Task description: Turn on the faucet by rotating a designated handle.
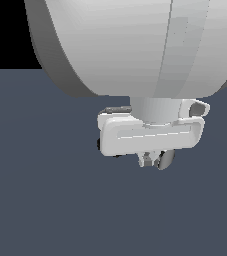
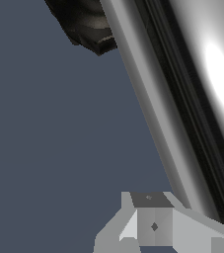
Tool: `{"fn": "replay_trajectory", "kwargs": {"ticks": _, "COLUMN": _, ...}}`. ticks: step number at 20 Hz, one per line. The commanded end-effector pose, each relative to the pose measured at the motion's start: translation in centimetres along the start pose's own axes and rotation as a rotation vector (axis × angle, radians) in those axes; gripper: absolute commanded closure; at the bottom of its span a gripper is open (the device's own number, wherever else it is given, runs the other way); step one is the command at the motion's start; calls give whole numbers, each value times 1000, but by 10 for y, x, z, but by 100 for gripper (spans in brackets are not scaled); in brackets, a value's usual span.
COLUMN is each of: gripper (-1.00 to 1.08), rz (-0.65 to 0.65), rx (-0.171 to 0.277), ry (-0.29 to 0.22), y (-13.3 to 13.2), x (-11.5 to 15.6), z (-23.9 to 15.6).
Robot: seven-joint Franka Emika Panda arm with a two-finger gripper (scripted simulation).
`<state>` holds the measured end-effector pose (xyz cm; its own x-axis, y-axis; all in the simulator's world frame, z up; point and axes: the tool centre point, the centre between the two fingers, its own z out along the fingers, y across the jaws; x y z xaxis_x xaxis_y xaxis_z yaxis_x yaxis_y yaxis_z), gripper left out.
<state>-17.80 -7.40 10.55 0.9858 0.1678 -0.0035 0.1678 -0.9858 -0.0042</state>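
The arm filled the upper half of the exterior view, its big white link hanging over the jaws' housing [image 1: 152, 134], with two short fingers [image 1: 147, 160] poking out below at about 6 o'clock. Just beside them, toward 4 o'clock, a small dark grey rounded shape [image 1: 166, 159] showed, which was probably the end of the handle, though it was too small to be sure. The rest of the faucet was hidden behind the arm in that view.

The wrist view gave more. The handle [image 2: 182, 99] ran as a long shiny chrome bar from 12 o'clock down to 5 o'clock, very close to the camera, and the black elbow [image 2: 89, 27] sat at its far end near 11 o'clock. One grey finger [image 2: 153, 222] stood just beside the bar at 6 o'clock. Whether it touched the chrome, and whether the jaws were released or clenched, I could not tell from either picture.

As a judgement, the approach looked done and the turning itself was left; nothing showed the handle's angle against any start or goal.

The desk [image 2: 44, 148] lay bare and dark from 7 to 10 o'clock of the bar, so a sweep toward that side seemed to have open room. No desk edge was visible in the wrist view.
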Motion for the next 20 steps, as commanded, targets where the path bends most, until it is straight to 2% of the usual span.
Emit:
{"fn": "replay_trajectory", "kwargs": {"ticks": 1, "gripper": 108, "rz": -13, "rx": -4, "ry": 3, "y": 10, "x": 8, "z": 2}}
{"fn": "replay_trajectory", "kwargs": {"ticks": 15, "gripper": 108, "rz": -13, "rx": -4, "ry": 3, "y": 68, "x": 13, "z": 2}}
{"fn": "replay_trajectory", "kwargs": {"ticks": 17, "gripper": 108, "rz": -27, "rx": -2, "ry": 5, "y": 58, "x": 15, "z": 0}}
{"fn": "replay_trajectory", "kwargs": {"ticks": 20, "gripper": 108, "rz": -27, "rx": -3, "ry": 5, "y": 65, "x": 23, "z": 0}}
